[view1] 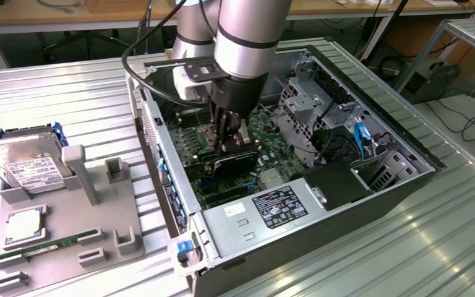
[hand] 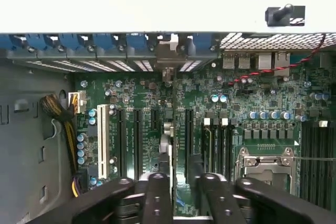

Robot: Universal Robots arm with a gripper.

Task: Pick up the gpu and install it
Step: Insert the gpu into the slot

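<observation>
Gripping gpu (view1: 235, 162) edge-on perhaps, gripper (hand: 178, 184) above motherboard (hand: 252, 103).

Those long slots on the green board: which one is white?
The white slot is the outermost one, right beside the yellow-and-black cable bundle. The other long slots are all black.
</observation>
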